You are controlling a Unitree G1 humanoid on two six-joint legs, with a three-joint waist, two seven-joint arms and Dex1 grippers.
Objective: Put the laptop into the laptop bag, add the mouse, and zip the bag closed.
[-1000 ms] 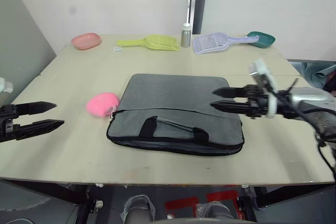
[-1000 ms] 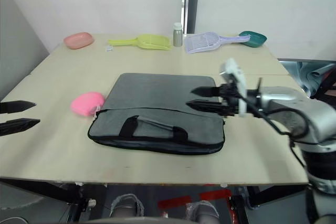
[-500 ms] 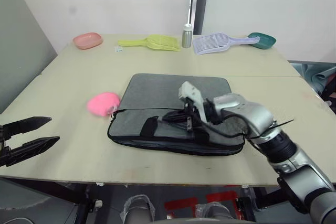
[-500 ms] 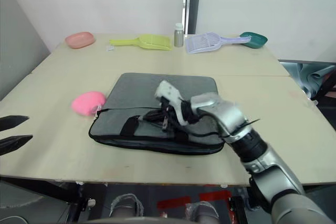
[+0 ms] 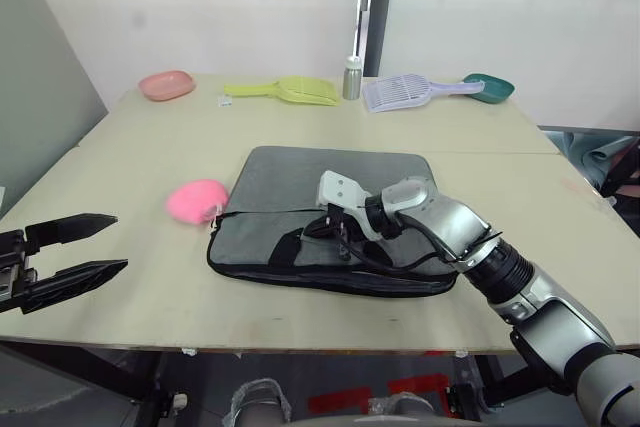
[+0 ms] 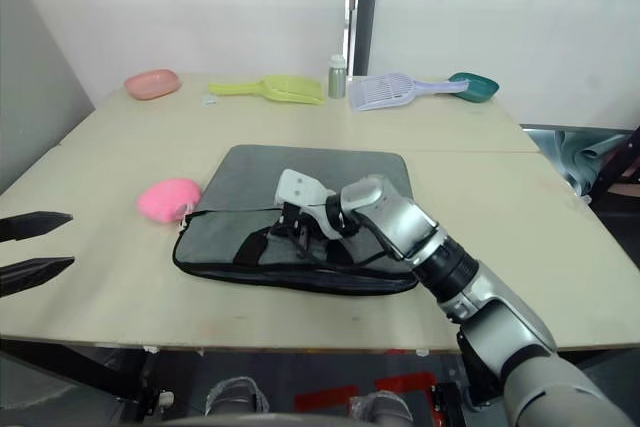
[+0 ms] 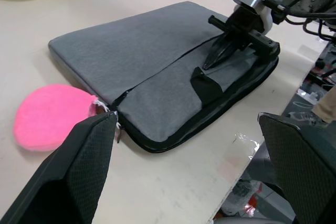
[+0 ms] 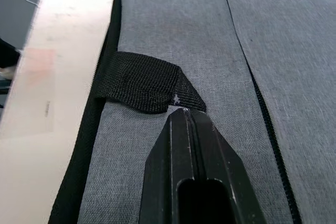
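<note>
The right gripper, jaws pressed together, noses against the laptop bag by its strap handle; the left gripper waits with jaws apart. Likely opening the bag; next, it needs a grasp on the handle.

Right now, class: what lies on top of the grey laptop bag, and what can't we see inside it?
On the laptop bag rests the right hand, fingers together near a black strap handle. The fabric hides whatever is inside.
</note>
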